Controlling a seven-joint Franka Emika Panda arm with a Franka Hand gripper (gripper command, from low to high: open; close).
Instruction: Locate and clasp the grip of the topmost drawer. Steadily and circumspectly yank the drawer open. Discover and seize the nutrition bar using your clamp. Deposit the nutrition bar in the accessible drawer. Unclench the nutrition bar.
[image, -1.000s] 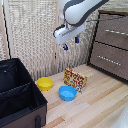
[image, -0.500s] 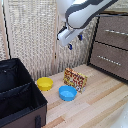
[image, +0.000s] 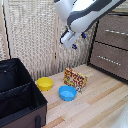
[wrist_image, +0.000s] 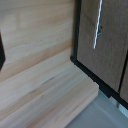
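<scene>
Down low and close: a black box (image: 17, 97) on the wooden floor (image: 95, 107), at the exterior view's left. Next to it, a yellow bowl (image: 44, 83), then a blue bowl (image: 67, 92). Just behind the blue bowl, touching or nearly so, the nutrition bar (image: 75, 79), propped up on its edge, not yet picked up.

Higher up and farther back, the clamp (image: 78, 41) at the end of the big white arm (image: 85, 14), up in the air, well away from the bar. Holding nothing. Open or pinched together? Open.

Farthest back, at the exterior view's right, the dresser with the topmost drawer (image: 114, 32) shut tight. Silver handle (wrist_image: 97, 25) plain in the wrist view.

Step now: get to that handle. Best to stay open wide first, line up straight with the bar, close around it, not beside it. Then pull slow and straight out, no tugging sideways.
</scene>
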